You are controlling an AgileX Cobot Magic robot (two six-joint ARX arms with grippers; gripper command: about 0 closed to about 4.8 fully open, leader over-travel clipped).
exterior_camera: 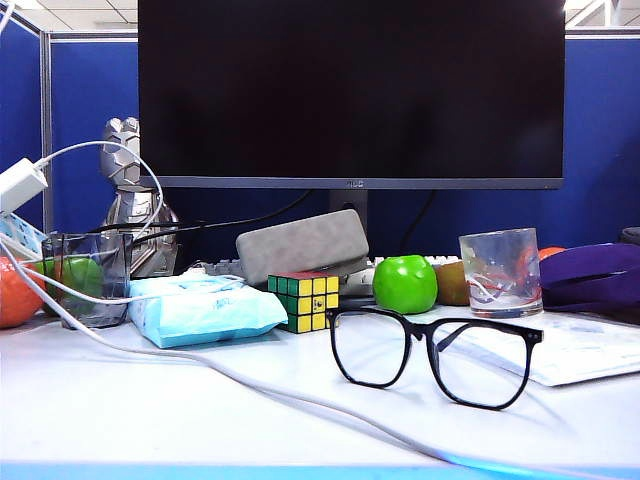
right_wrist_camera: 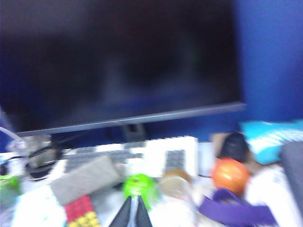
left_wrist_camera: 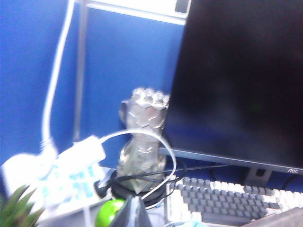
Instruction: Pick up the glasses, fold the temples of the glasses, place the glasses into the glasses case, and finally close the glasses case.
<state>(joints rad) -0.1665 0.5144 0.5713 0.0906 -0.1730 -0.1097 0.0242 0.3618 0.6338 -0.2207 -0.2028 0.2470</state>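
Starting position for step one, the pickup: nothing of the task is done yet. The glasses [exterior_camera: 435, 357] stand upright on the white tabletop [exterior_camera: 150, 420] near its front edge, lenses toward the exterior camera, both temples [exterior_camera: 452, 336] unfolded and pointing back. The glasses case [exterior_camera: 303, 245] sits well behind them, closed, propped at a tilt just behind the Rubik's cube [exterior_camera: 306, 300] and in front of the monitor [exterior_camera: 350, 90].

Neither arm shows in the exterior view. Left claw [left_wrist_camera: 134, 211]: tips pressed together at the edge of the left wrist view, empty, aimed toward the silver gauntlet figure [left_wrist_camera: 143, 137] and keyboard [left_wrist_camera: 227, 201]. Right claw [right_wrist_camera: 134, 215]: likewise closed to a point, empty, above the green apple [right_wrist_camera: 137, 185]; that view is blurred.

Judgement: both claws are high and far from the glasses. The next move needs one claw opened, brought down to the frame, and closed on the bridge or rim without tipping it. The white cable [exterior_camera: 200, 365] crosses the tabletop just left of the glasses and could snag. The case must also be opened.
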